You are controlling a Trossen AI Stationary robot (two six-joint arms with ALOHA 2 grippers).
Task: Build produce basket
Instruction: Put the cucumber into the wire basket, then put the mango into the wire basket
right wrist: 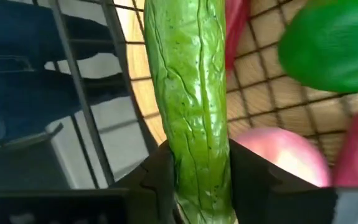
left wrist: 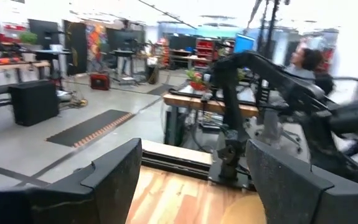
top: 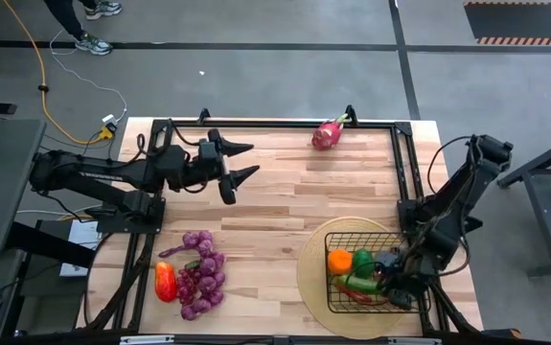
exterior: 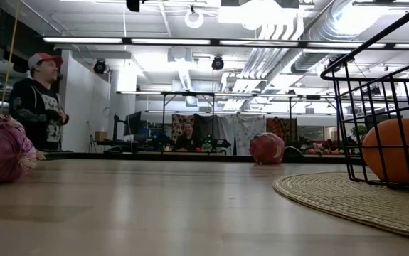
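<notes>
The black wire basket [top: 376, 276] is sitting on a round woven mat [top: 313, 268] at the table's near right corner. It is holding an orange [top: 340, 261], a green pepper [top: 362, 259], a cucumber [top: 359, 284] and something red [top: 354, 296] lying beneath the cucumber. The right gripper [top: 397, 287] is reaching down inside the basket, its two fingers pressing on either side of the cucumber [right wrist: 192, 106], with pink produce [right wrist: 284, 154] showing just beside it.

Well apart, at the far edge of the table, a pink dragon fruit [top: 328, 133] is lying alone. Near the left front corner, purple grape bunches [top: 201, 273] are resting beside a red pepper [top: 165, 281], touching or nearly so. The left gripper [top: 243, 161] is hovering above the far left of the table with its fingers spread wide and nothing between them.

The table [top: 275, 201] is showing pale wood planks. In the room behind, a person [exterior: 39, 103] in a red cap is standing by the table, and another is sitting farther back.
</notes>
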